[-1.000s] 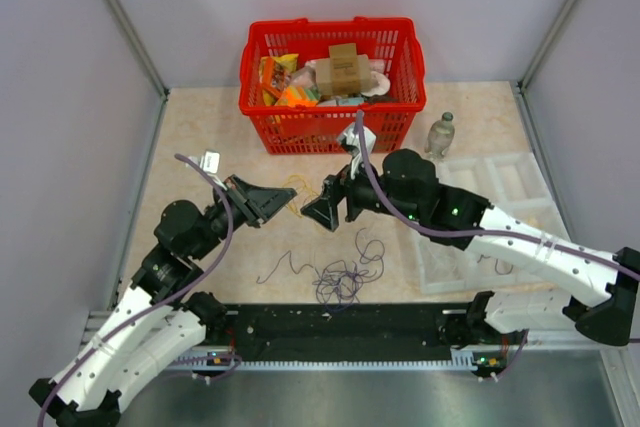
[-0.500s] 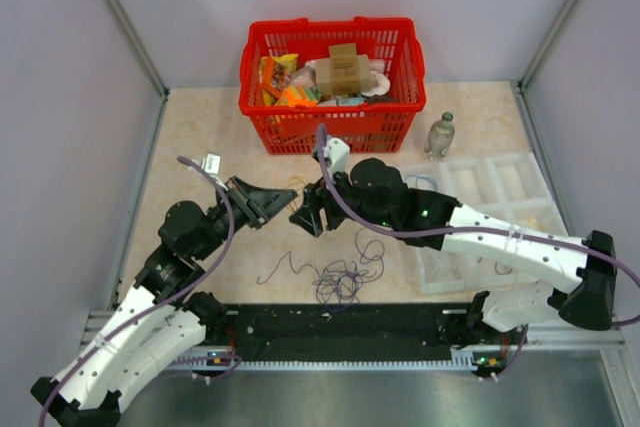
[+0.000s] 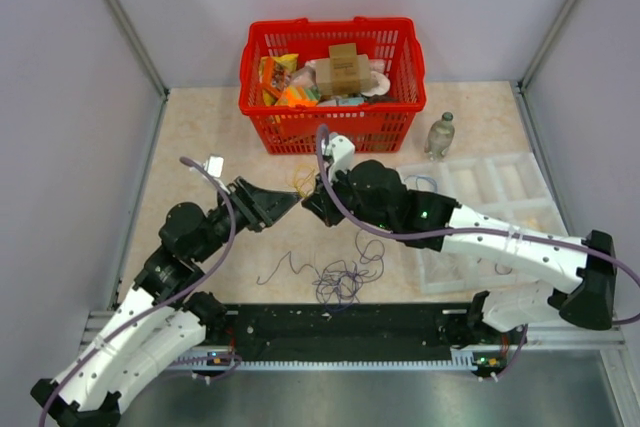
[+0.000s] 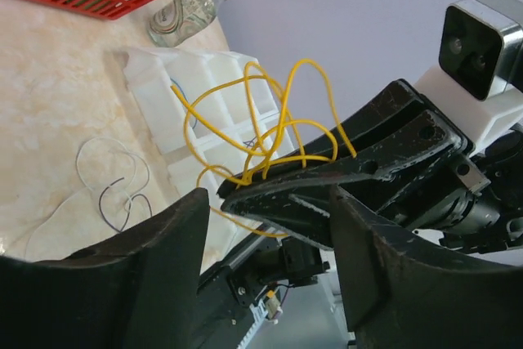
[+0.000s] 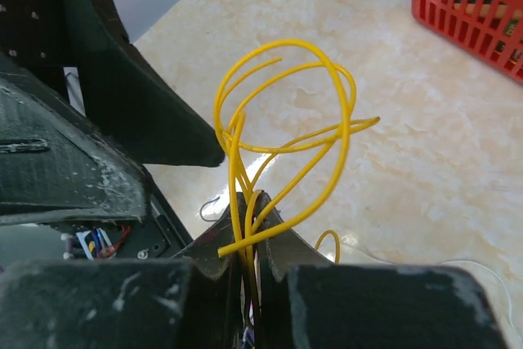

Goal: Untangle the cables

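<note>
The yellow cable [image 3: 298, 183] hangs as a loose bundle of loops above the table, between the two grippers. My right gripper [image 5: 253, 206] is shut on the yellow cable [image 5: 331, 120] where its strands cross. My left gripper [image 4: 270, 234] is open, one finger [image 4: 122, 284] on each side of the right gripper's closed tips, and it holds nothing. From above, the left gripper [image 3: 288, 203] and right gripper [image 3: 312, 203] meet tip to tip. A tangle of dark purple cables [image 3: 338, 282] lies on the table near the front edge, with thin white cable [image 4: 114, 169] loops beside it.
A red basket [image 3: 330, 133] full of packages stands at the back. To its right stands a small bottle [image 3: 440, 135]. A white compartment tray [image 3: 500, 187] lies under the right arm. Grey walls enclose the table on three sides.
My right gripper moved left to the left gripper and shut on the yellow cable. My left gripper, shut on it before, has opened and let go.
</note>
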